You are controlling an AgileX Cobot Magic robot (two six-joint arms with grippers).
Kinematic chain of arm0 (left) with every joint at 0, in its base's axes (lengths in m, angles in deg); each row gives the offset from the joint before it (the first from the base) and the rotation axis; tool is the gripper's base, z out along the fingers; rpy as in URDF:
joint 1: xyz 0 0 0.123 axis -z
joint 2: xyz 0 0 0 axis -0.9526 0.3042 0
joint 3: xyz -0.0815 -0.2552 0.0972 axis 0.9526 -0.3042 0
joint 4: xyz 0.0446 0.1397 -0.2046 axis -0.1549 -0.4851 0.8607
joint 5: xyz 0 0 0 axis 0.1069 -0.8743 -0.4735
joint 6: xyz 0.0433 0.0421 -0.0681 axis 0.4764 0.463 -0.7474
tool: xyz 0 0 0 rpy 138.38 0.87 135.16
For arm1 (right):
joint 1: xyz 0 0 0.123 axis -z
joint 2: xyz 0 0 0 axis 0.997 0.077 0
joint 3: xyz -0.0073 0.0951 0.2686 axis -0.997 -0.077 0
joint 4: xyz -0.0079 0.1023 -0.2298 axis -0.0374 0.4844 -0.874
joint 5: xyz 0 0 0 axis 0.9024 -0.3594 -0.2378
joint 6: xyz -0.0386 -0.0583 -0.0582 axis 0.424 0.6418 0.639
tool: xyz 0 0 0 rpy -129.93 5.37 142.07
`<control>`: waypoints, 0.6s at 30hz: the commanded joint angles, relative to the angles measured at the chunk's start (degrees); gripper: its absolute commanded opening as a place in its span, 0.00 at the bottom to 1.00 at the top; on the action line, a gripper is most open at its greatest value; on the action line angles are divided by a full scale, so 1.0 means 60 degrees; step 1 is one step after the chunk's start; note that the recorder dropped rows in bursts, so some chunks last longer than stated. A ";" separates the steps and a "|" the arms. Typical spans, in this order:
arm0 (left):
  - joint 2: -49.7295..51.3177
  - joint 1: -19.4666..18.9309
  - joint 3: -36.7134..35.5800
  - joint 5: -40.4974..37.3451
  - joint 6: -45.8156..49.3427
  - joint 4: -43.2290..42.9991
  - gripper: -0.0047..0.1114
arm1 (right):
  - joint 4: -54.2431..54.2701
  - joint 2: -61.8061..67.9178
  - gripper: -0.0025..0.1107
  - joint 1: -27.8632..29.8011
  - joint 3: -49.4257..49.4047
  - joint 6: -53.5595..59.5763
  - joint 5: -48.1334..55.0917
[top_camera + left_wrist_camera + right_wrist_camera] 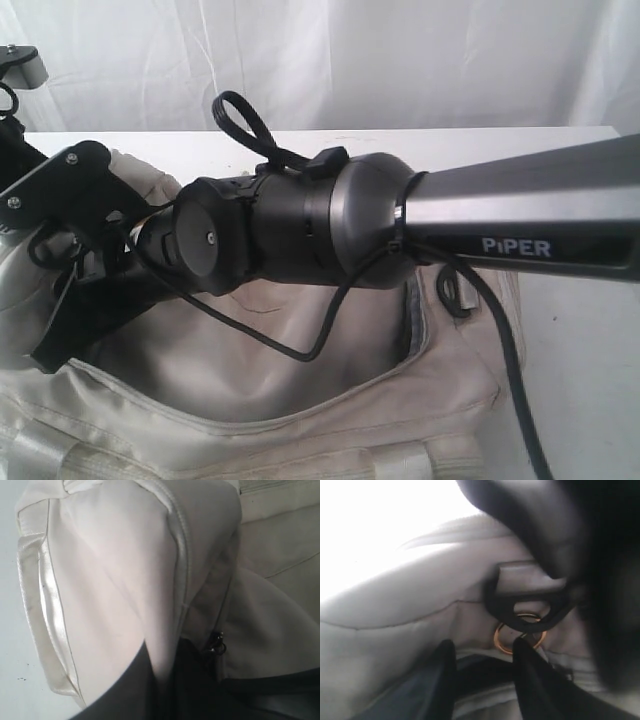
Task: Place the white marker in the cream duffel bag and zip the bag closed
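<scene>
The cream duffel bag (pixel 200 370) lies on the white desk (pixel 580 380), filling the lower part of the exterior view, with the right arm (pixel 500 210) reaching across above it. The left fingers (pixel 125 695) are drawn almost together at the bag's top. A fold of its cream fabric is pinched between them, just beside a small dark zipper pull (pixel 216 645) and well apart from the pale webbing handle (pixel 42 630). The right fingers (pixel 442 680) stand spread at the bag's end, with the dark edge of its opening between them and nothing gripped. One tip sits right at a brass-coloured ring (pixel 502 647) under the black strap ring (pixel 520 597); whether it touches is unclear. Where the white marker lies cannot be told.
</scene>
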 commanded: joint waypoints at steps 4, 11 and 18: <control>-0.0429 -0.0017 0.0018 -0.0055 -0.0002 0.0524 0.04 | 0.0051 0.0299 0.34 -0.0002 -0.0002 -0.0277 -0.0088; -0.0434 -0.0017 0.0018 -0.0188 0.0351 0.1234 0.04 | 0.0146 0.0299 0.34 -0.0009 -0.0002 -0.0277 -0.0482; -0.0434 -0.0017 0.0018 -0.0385 0.1329 0.2530 0.04 | 0.0146 0.0299 0.31 -0.0009 0.0015 -0.0277 -0.0840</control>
